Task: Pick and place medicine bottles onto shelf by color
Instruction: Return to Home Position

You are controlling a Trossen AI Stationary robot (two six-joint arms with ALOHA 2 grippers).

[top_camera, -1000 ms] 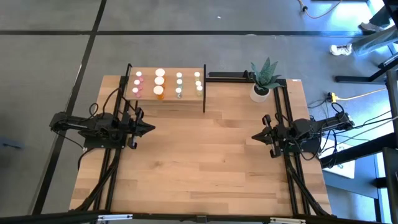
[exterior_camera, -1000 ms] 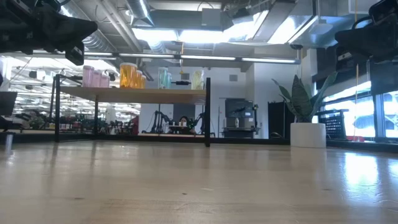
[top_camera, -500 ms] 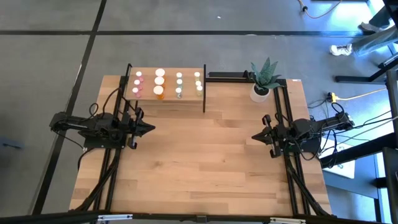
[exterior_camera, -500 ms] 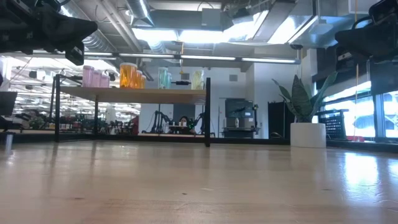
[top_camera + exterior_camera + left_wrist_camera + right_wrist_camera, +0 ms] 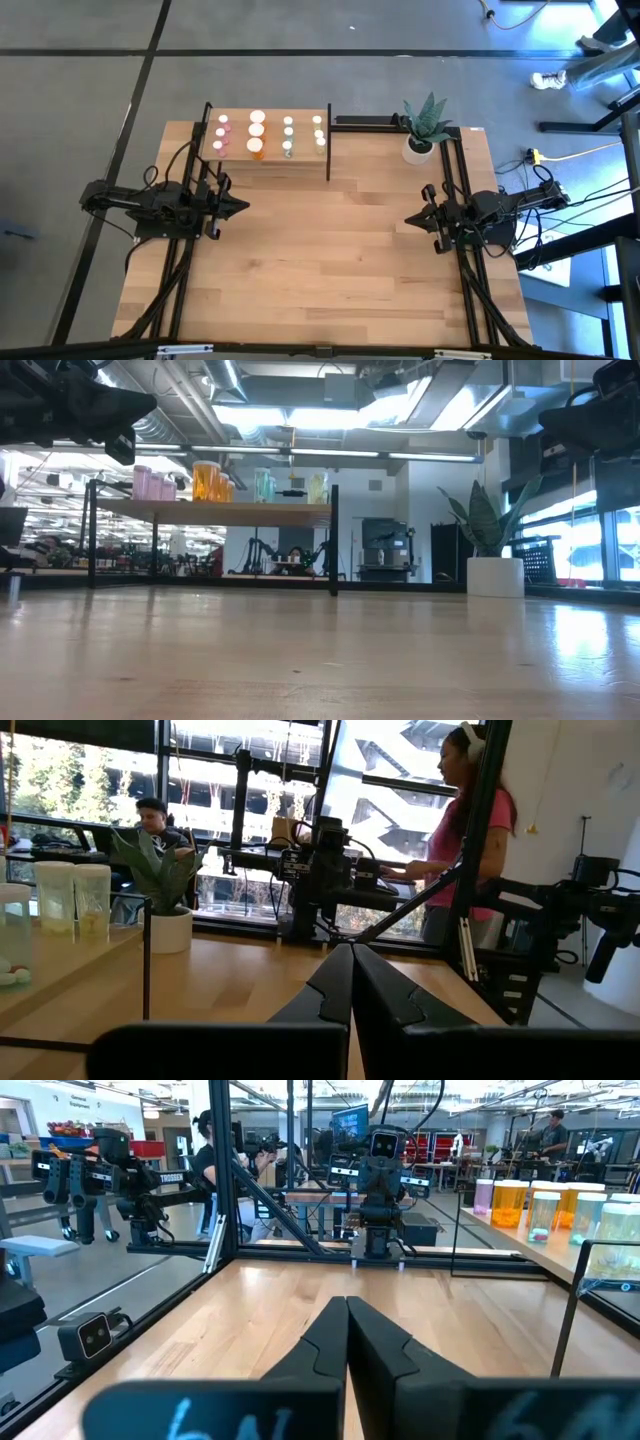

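Note:
The medicine bottles (image 5: 257, 137), white-capped with pink, orange, green and yellowish bodies, stand upright in colour rows on the shelf (image 5: 300, 158), a small raised wood platform on black posts at the table's far left. In the low view the bottles (image 5: 212, 481) stand on the shelf top (image 5: 215, 512). My left gripper (image 5: 245, 208) hovers shut near the table's left edge, just in front of the shelf, with nothing between its fingers (image 5: 350, 982). My right gripper (image 5: 408, 219) hovers shut near the right edge, its fingers (image 5: 348, 1338) holding nothing.
A potted plant in a white pot (image 5: 419, 148) stands at the table's far right. Black frame rails run along the left and right edges. The wooden tabletop (image 5: 330, 260) spreads between the two arms. People stand in the room beyond the table.

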